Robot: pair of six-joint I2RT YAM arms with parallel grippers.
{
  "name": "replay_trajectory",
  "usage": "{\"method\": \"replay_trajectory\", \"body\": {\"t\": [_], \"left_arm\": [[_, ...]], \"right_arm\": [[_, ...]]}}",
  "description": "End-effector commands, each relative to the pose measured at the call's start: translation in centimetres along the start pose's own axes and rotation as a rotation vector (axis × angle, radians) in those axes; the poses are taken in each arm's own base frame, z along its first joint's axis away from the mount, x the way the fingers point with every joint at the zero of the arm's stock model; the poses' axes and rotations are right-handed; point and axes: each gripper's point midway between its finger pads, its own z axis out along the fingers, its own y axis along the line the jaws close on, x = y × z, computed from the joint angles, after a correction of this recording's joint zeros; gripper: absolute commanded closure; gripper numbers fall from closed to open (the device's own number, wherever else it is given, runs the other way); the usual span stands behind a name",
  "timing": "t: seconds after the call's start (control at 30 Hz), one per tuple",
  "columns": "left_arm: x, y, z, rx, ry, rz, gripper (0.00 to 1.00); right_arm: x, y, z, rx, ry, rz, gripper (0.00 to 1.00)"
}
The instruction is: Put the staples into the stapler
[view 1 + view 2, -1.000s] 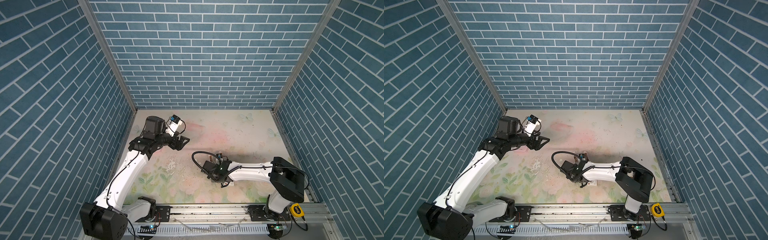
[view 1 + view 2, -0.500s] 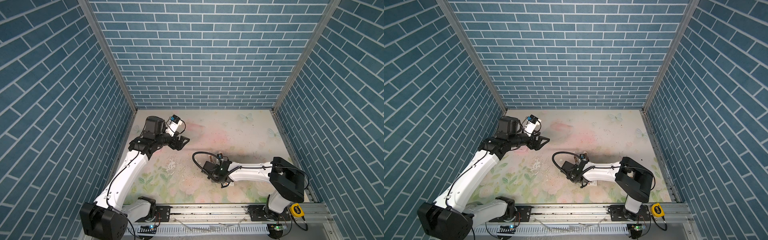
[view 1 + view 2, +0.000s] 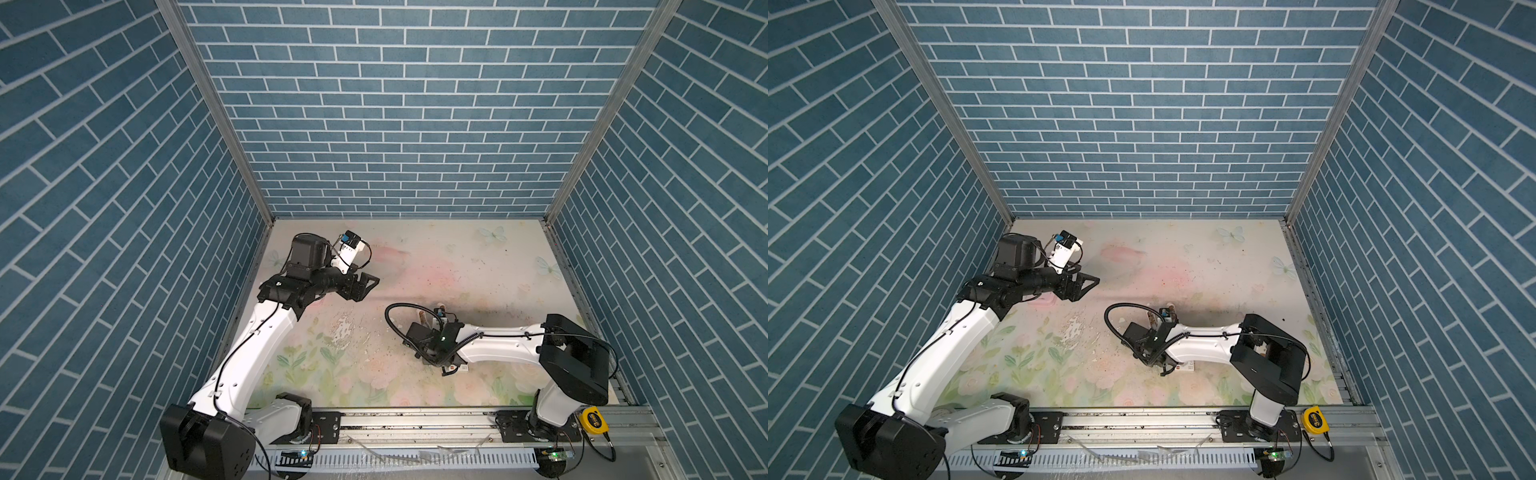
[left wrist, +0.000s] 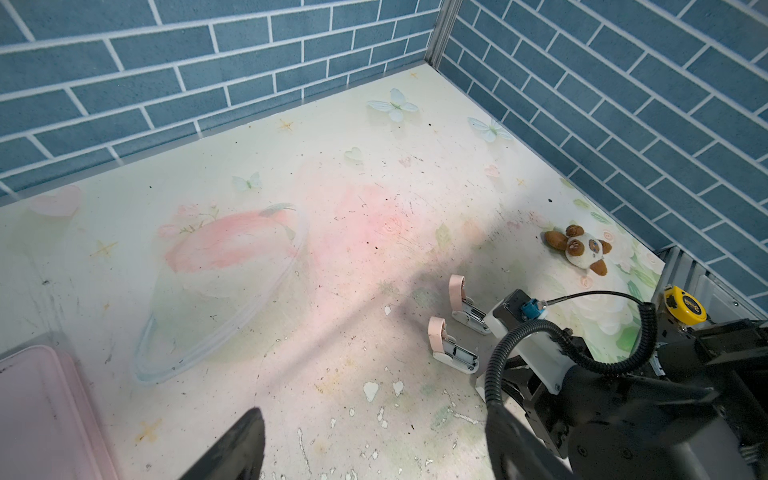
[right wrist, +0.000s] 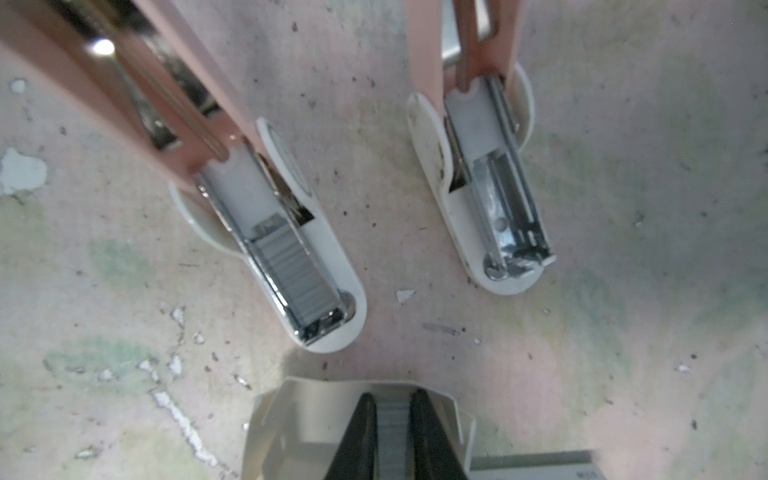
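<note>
Two small pink staplers stand hinged open on the mat in the right wrist view. One stapler has grey staples in its channel, and the other stapler shows a bare metal channel. Close in front of them lies a white card tray. My right gripper reaches down into the tray, its black fingers pressed against both sides of a grey strip of staples. In both top views this gripper is low over the mat. My left gripper hovers open and empty, away to the left.
A white sleeve with a red mark lies beside my right gripper. A panda plush sits near the right wall. There is a pink tray under my left arm and a yellow tape measure on the front rail.
My right gripper's fingers have closed in a little. Neither arm has visibly shifted in the top views.
</note>
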Motion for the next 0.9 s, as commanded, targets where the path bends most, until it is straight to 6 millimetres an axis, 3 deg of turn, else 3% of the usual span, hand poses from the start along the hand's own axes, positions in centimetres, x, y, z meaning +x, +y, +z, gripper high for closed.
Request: {"method": "replay_trajectory", "body": {"t": [0.0, 0.27, 0.5, 0.87], "left_arm": [[0.3, 0.1, 0.1, 0.002, 0.000, -0.013, 0.15], [0.4, 0.1, 0.1, 0.003, 0.000, -0.013, 0.15], [0.5, 0.2, 0.2, 0.002, 0.004, -0.014, 0.16], [0.8, 0.8, 0.2, -0.019, 0.014, -0.020, 0.15]], "right_arm": [[0.7, -0.8, 0.4, 0.026, 0.010, 0.030, 0.81], [1.3, -1.1, 1.0, 0.037, 0.022, 0.044, 0.85], [1.4, -1.2, 1.3, 0.034, 0.020, 0.041, 1.00], [-0.4, 0.0, 0.1, -0.003, -0.039, -0.024, 1.00]]}}
